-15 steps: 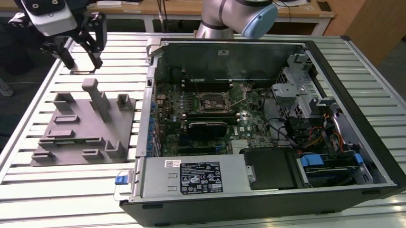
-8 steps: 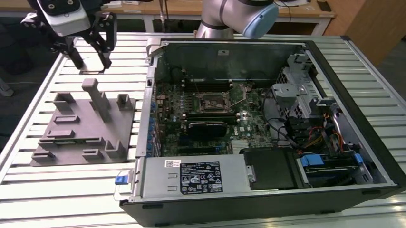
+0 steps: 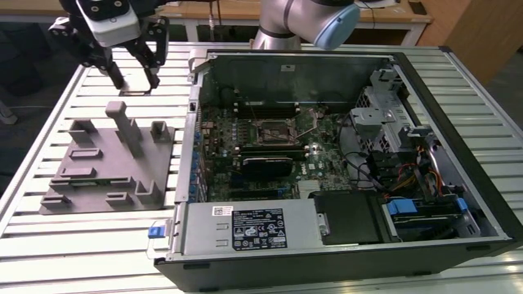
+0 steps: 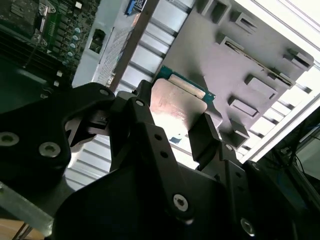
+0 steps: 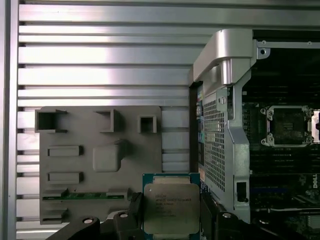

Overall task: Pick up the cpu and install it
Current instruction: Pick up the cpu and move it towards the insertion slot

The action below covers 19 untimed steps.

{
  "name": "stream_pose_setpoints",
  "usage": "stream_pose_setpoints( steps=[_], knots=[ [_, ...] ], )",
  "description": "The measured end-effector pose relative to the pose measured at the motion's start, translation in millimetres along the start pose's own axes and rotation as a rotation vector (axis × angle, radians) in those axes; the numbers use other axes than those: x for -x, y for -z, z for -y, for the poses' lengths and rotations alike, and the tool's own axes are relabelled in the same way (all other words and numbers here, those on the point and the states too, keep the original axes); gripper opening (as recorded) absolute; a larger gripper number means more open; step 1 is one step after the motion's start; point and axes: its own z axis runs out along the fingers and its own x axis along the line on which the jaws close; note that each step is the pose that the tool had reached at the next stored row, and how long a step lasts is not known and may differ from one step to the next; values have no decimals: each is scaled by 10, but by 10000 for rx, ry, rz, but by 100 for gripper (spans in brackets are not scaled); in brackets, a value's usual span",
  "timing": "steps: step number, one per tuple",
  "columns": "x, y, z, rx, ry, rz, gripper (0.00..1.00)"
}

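Note:
The cpu (image 5: 171, 207) is a thin square chip with a pale silver top and a green edge. It sits between my two black fingers (image 5: 135, 212). My gripper (image 5: 171, 216) is shut on the cpu (image 4: 177, 102) and holds it in the air above the slatted table, between the grey plastic fixture (image 5: 85, 165) and the computer case. In the exterior view my gripper (image 3: 136, 82) hangs at the far left, beyond the fixture (image 3: 106, 165), with the cpu (image 3: 135, 92) at its fingertips. The dark socket frame (image 3: 274, 130) lies open on the motherboard, its lever raised.
The open computer case (image 3: 196, 67) lies on the exterior view's right, its metal wall (image 5: 225, 125) close to the cpu. Inside are a black block (image 3: 266, 165), a power supply (image 3: 245, 229), drive cages and cables. Raised posts stand on the fixture (image 4: 240, 65). Slatted table (image 5: 100, 55) surrounds everything.

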Motion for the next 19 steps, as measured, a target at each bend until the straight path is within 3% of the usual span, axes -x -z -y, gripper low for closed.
stream_pose_setpoints(
  steps=[8, 19],
  knots=[
    [250, -11, -5, 0, 0, 0, 54],
    [653, -29, -14, 0, 0, -3, 54]
  ],
)
